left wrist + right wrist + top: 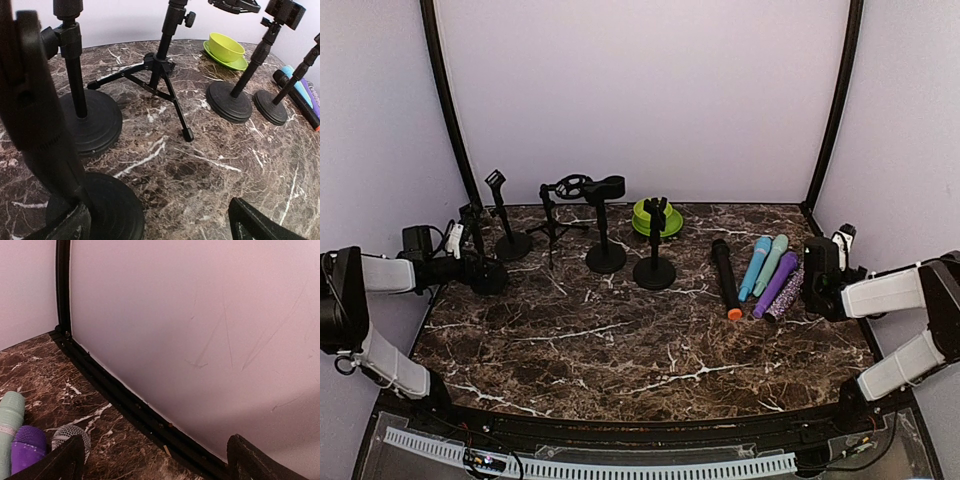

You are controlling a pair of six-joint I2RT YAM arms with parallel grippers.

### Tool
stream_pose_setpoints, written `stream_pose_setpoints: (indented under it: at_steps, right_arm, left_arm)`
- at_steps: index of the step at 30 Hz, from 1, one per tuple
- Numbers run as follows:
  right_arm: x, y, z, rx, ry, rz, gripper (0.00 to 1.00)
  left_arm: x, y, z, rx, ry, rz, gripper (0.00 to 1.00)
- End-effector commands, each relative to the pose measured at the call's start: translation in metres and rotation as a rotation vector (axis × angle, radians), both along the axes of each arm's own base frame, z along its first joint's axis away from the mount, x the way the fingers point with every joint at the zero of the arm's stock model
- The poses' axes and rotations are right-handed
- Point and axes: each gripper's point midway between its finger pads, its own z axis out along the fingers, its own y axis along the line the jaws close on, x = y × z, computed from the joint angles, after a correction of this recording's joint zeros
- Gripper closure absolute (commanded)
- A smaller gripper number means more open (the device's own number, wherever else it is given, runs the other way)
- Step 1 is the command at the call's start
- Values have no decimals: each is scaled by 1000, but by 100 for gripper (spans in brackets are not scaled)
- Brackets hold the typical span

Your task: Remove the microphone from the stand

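What looks like the black microphone [606, 187] lies flat on the counter [620, 350], off the stands. Left claw [160, 227] and right claw [155, 462] both gape wide, empty, well apart from it

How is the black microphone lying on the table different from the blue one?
The black microphone has an orange tip; the blue microphone shows none. The black one lies by itself; the blue one lies close beside a teal microphone. Both lie flat.
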Motion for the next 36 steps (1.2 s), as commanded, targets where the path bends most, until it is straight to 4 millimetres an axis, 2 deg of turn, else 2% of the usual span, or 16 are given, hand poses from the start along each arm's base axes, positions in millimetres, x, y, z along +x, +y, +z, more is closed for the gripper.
stream_pose_setpoints:
  at_steps: [1,4,7,9,12,13,15,18,21,24,28,30,32,34,36]
  right_arm:
    - [-8,-20,7,-18,-122,-64,0]
    - [-9,-24,13,-24,-182,-11,1]
    - [-6,-30,20,-12,-248,24,0]
    - [6,-27,12,16,-201,75,0]
    - [2,-18,21,40,-307,171,0]
    - [2,-16,19,42,-308,183,0]
    - [0,-16,15,46,-320,190,0]
    - [8,-6,15,34,-301,281,0]
    - [19,15,13,14,-271,427,0]
    - [23,17,12,14,-266,453,0]
    - [30,19,9,30,-251,490,0]
    - [26,21,4,45,-252,518,0]
    - [25,35,8,0,-279,615,0]
    - [19,37,8,4,-282,629,0]
    - [24,33,7,8,-276,605,1]
  left_arm:
    - [26,13,3,21,-130,91,1]
    - [27,10,1,43,-225,87,1]
    - [37,9,-4,21,-196,96,1]
    - [46,12,-12,25,-136,120,1]
    - [56,18,-17,-6,-90,161,1]
    - [55,17,-16,-26,-98,171,1]
    - [52,13,-1,-48,-213,164,1]
    - [47,10,0,-28,-231,174,1]
    - [39,6,5,-15,-283,166,1]
    - [28,-1,11,14,-350,155,1]
    - [17,-11,11,67,-400,149,1]
    - [11,-14,13,102,-438,162,1]
    - [7,-9,10,118,-447,208,1]
    - [4,-11,6,109,-461,202,1]
    - [5,-12,6,119,-450,200,1]
